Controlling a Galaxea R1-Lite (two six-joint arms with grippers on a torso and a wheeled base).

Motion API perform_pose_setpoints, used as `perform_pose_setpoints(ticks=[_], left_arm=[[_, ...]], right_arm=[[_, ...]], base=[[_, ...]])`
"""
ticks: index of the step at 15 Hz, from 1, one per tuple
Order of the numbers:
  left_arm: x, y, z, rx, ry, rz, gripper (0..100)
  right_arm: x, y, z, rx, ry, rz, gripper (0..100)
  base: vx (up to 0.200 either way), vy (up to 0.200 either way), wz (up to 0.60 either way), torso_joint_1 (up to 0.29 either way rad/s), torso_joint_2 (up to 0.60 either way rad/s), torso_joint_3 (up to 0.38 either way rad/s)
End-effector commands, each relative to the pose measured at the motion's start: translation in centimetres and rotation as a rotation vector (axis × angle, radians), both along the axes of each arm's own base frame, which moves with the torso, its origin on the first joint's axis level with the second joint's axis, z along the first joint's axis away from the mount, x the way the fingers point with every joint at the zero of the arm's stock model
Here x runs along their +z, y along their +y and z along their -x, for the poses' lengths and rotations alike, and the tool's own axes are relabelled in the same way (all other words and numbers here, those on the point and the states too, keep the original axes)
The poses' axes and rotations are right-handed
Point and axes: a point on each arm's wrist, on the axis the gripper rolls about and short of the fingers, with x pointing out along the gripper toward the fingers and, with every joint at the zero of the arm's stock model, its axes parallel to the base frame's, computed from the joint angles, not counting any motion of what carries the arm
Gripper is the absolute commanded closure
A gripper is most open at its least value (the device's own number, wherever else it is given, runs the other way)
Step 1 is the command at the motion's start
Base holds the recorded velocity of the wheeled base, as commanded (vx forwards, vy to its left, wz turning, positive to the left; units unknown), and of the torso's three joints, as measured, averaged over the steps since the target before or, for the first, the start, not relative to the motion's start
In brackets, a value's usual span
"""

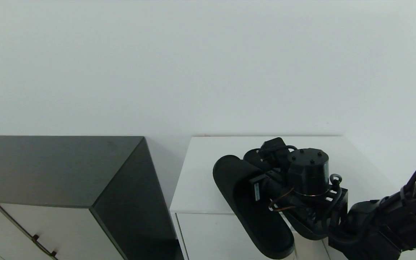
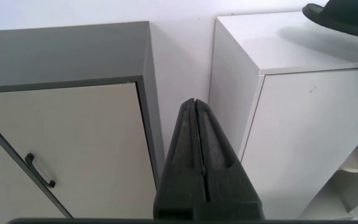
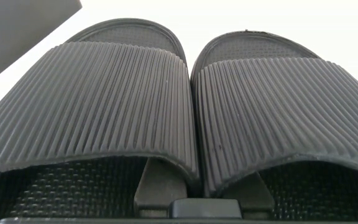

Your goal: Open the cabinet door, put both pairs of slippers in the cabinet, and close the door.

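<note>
Saw right gripper [image 3: 204, 186] clenched on the pair of black slippers [image 1: 255, 202], held up over the front edge of the white cabinet [image 1: 200, 169]. Got the grip detail from right wrist view: one finger [image 3: 157, 186] tucked under each ribbed strap, slippers side by side and touching along inner edges. Got the layout from head view: dark-topped cabinet [image 1: 56, 166] left of the white one, narrow gap between them. Saw left gripper [image 2: 195, 118] clenched on nothing, low in front of that gap. Caught from left wrist view the slippers' toe end hanging above the white top surface with a shadow under it, so apart from it. Also caught a black handle [image 2: 39, 171] on the dark cabinet's cream door. Probably made out a shelf [image 2: 353, 165] at the white cabinet's lower corner. Couldn't confirm door position.
</note>
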Motion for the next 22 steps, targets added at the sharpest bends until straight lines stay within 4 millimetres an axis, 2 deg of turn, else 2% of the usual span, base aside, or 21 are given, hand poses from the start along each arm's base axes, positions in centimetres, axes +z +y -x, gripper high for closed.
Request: perform_pose_setpoints(ticks=[1,15,22], left_arm=[[0.0,0.0,0.0,0.000,0.000,0.000,100],[0.0,0.0,0.0,0.001,0.000,0.003,100],[0.0,0.0,0.0,0.001,0.000,0.003,100]], right_arm=[[0.1,0.0,0.0,0.000,-0.001,-0.001,100],[-0.7,0.0,0.1,0.002,0.010,0.029,100],[-1.3,0.1,0.0,0.000,0.021,0.041,100]], base=[[0.000,0.000,0.00,0.000,0.00,0.000],[-0.200,0.000,0.00,0.001,0.00,0.003],[0.000,0.000,0.00,0.000,0.00,0.000]])
